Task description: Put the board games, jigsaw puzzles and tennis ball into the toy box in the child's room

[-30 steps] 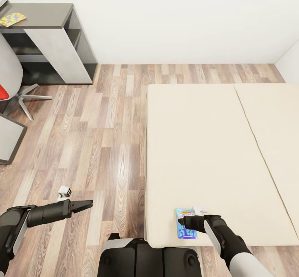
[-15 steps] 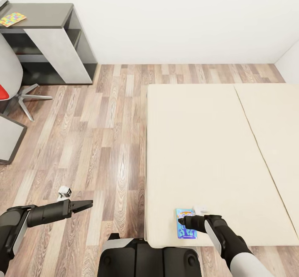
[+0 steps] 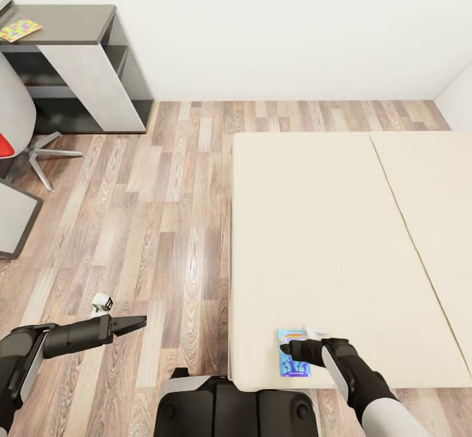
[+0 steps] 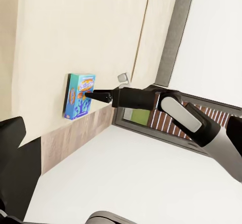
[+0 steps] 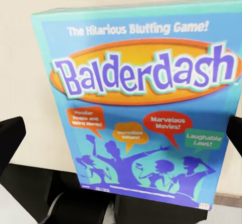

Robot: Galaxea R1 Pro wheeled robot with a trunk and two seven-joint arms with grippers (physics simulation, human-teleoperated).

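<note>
White wall (image 3: 282, 24), wood-plank floor (image 3: 164, 227), grey desk (image 3: 85, 63), swivel chair (image 3: 16, 129)

Floor (image 3: 164, 214) is streaky wood plank with some sheen, my bed (image 3: 314, 240) looks like matt beige cloth, board game (image 5: 141, 103) is printed cardboard.

- Board game (image 3: 293, 353): head view, right gripper (image 3: 286, 346) covers part of lid; print too small to read.
- Right wrist view: fingertips (image 5: 11, 138) cut by both side edges; jaw spread not fully shown.
- Small white item (image 3: 316, 329) beside game: too small to identify.
- Jigsaw puzzle (image 3: 19, 30) on desk (image 3: 72, 23): pattern too small to resolve; desk cut by left edge.
- Chair (image 3: 16, 129): cut by left edge.
- Bed (image 3: 341, 240): cut by right edge.
</note>
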